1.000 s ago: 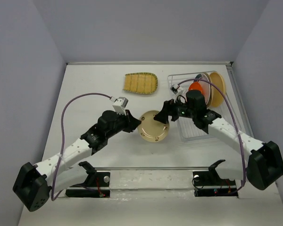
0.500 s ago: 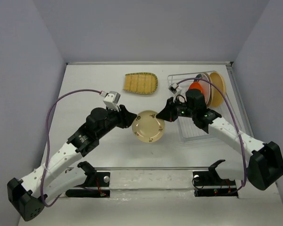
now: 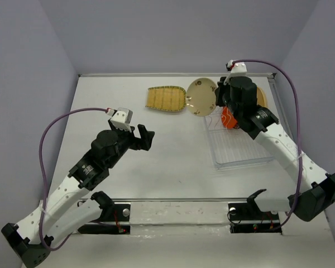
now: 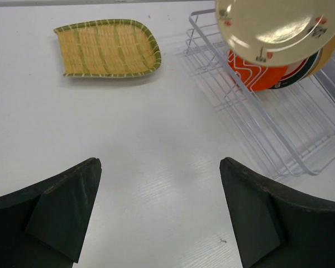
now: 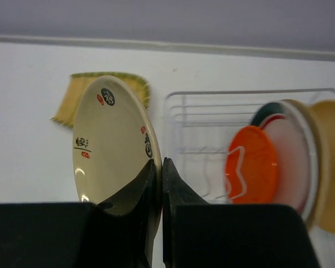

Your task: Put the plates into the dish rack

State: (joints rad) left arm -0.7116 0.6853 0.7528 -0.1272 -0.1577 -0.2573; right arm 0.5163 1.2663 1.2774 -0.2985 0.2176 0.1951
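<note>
My right gripper (image 3: 217,100) (image 5: 161,163) is shut on the rim of the small beige patterned plate (image 3: 202,97) (image 5: 106,142) (image 4: 276,25). It holds the plate on edge in the air, just left of the dish rack's (image 3: 237,153) (image 4: 279,148) (image 5: 192,117) far end. In the rack stand an orange plate (image 3: 229,119) (image 5: 251,167) (image 4: 262,78), a white plate with a teal-red rim (image 5: 293,151) and a tan plate (image 5: 330,167). The ribbed yellow-green oblong dish (image 3: 166,99) (image 4: 107,47) lies flat at the back. My left gripper (image 3: 146,137) (image 4: 159,163) is open and empty over bare table.
The rack's near slots (image 3: 240,146) hold nothing. Grey walls close in the table (image 3: 173,167) on three sides. A metal rail (image 3: 178,207) with clamps runs along the near edge. Purple cables loop above both arms.
My left gripper opened, let go of the beige plate and drew back left. My right gripper shut on the plate's rim and carried it up and back toward the rack.
</note>
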